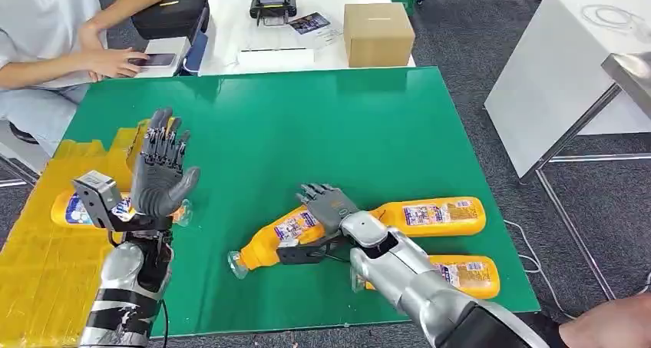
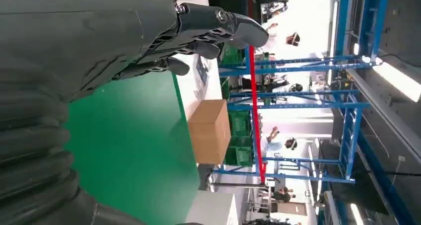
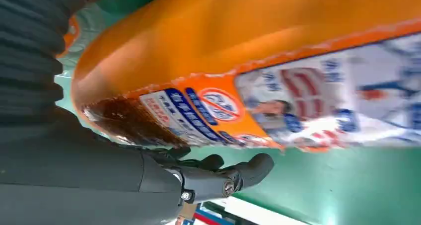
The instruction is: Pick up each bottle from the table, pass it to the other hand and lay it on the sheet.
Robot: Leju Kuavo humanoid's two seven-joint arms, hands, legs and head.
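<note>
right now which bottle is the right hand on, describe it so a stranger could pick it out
On the green table, look at the near right part, where three orange bottles lie. The one under the right hand is the leftmost bottle, lying at a slant with its clear cap pointing toward the table's near edge. The other two lie level, farther right, untouched.

**Silver arms, dark many-fingered hands**

Both arms were silver metal with black bands. The left hand had dark grey fingers with small screws at the knuckles and a grey camera block at its wrist. The right hand matched, behind a ribbed grey cover.
</note>
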